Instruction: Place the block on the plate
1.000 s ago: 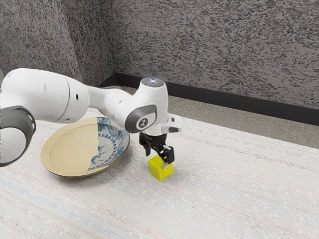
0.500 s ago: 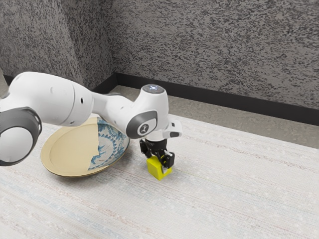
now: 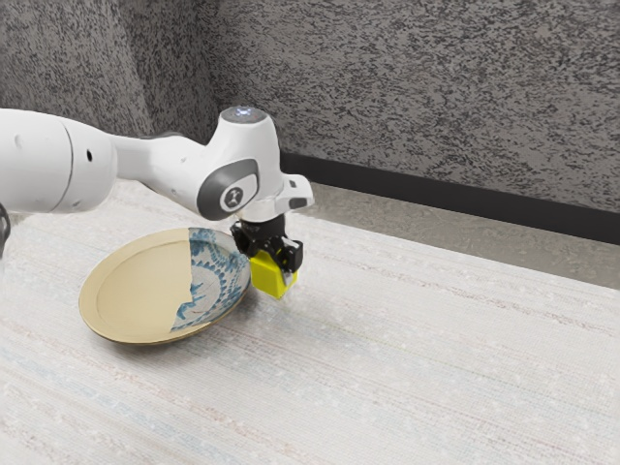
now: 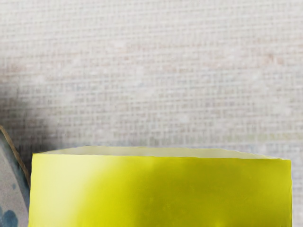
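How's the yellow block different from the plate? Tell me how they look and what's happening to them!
The block is boxy with flat sides, but the plate is round and much wider. The block is plain yellow, while the plate is part tan and part pale with blue patterns. The block is gripped in my claw; the plate sits on the table with nothing holding it. Neither one has a handle.

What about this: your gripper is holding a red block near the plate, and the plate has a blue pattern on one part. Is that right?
Almost! The block is yellow, not red, as the exterior view shows. The rest is right: my gripper is holding it near the plate, which has a blue pattern on one part.
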